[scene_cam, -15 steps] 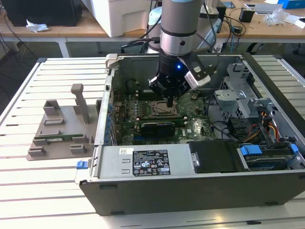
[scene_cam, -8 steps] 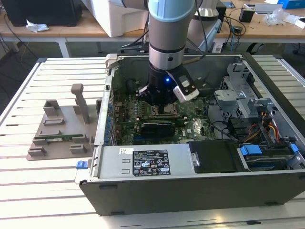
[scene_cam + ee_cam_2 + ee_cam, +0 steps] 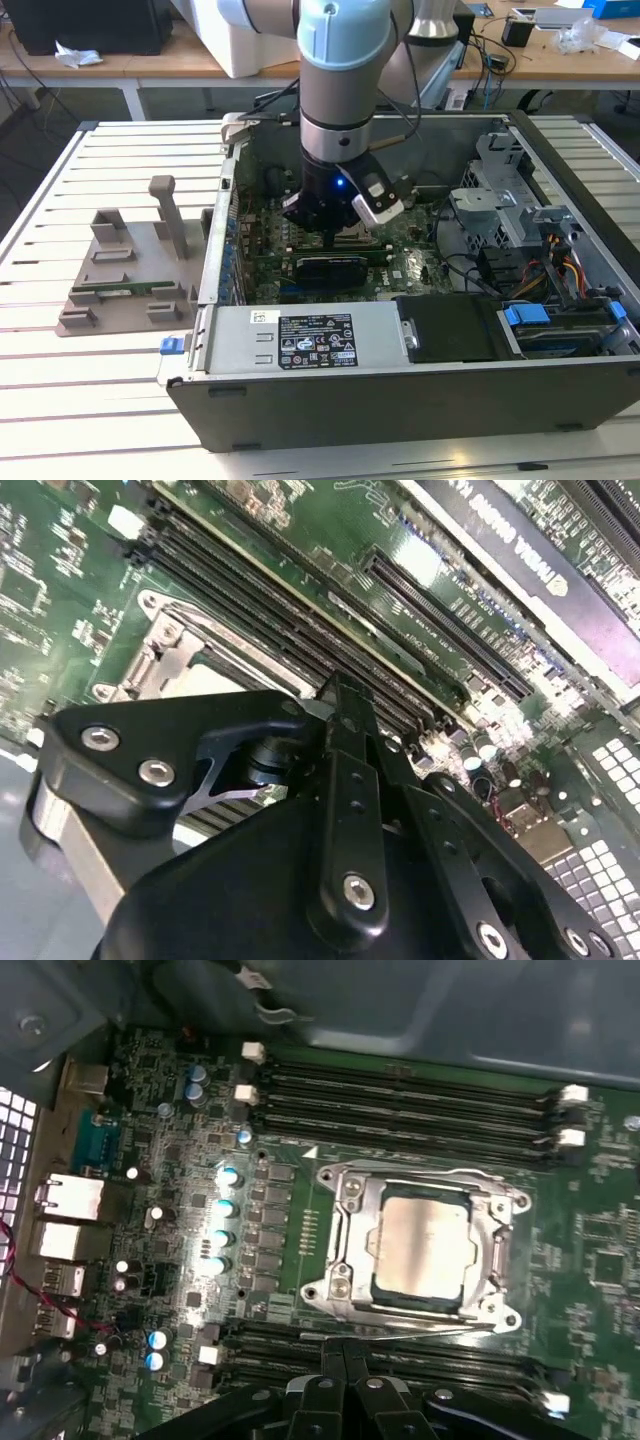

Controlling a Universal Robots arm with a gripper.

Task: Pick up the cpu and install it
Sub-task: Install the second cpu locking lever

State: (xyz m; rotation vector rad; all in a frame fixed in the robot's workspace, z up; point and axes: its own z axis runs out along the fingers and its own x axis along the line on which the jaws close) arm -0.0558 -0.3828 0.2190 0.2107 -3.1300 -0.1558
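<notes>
Hanging low inside the open computer case (image 3: 420, 400), the pincer (image 3: 335, 215) is hovering just above the green motherboard (image 3: 410, 262) in the exterior view, where the arm's own bulk is hiding the socket beneath it. Looking down in the first wrist view, the cpu (image 3: 420, 1248) is lying flat with its silvery top up, seated inside the metal socket frame (image 3: 345, 1245), while the black linkage of the pincer is showing at the picture's edge, apart from the chip and not touching it. Rows of black memory slots (image 3: 400, 1095) are running along both sides of the socket. In the second wrist view, the pincer's black body is standing in front of the socket frame and a pale patch inside it; whether its fingers are wide or narrow I cannot tell. On the slatted tabletop (image 3: 60, 380), at the exterior view's left, a grey fixture tray (image 3: 120, 290) is carrying a long green memory stick (image 3: 120, 291).
</notes>
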